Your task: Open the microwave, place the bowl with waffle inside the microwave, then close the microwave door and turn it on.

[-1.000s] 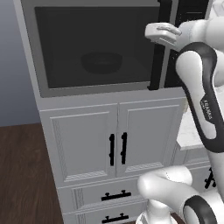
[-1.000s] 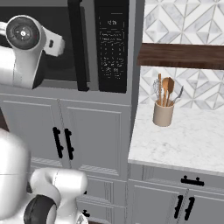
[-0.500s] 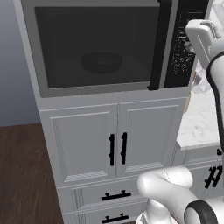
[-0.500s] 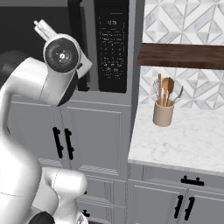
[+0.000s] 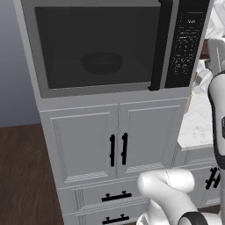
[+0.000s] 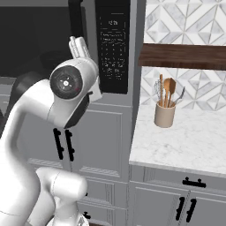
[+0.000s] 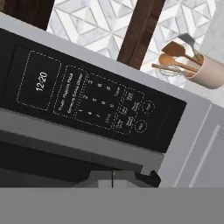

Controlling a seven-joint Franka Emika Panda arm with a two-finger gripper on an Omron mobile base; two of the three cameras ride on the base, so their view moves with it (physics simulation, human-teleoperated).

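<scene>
My end effector (image 7: 113, 178) is closed, empty; aiming badly at the control panel (image 7: 87, 103), I may press a wrong button.

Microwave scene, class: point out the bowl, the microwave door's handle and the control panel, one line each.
bowl (image 5: 102, 62), left base view, its dark side behind the door glass.
handle (image 5: 160, 44), left base view, middle of the black vertical bar.
control panel (image 7: 94, 103), hand view, among the number buttons.
</scene>
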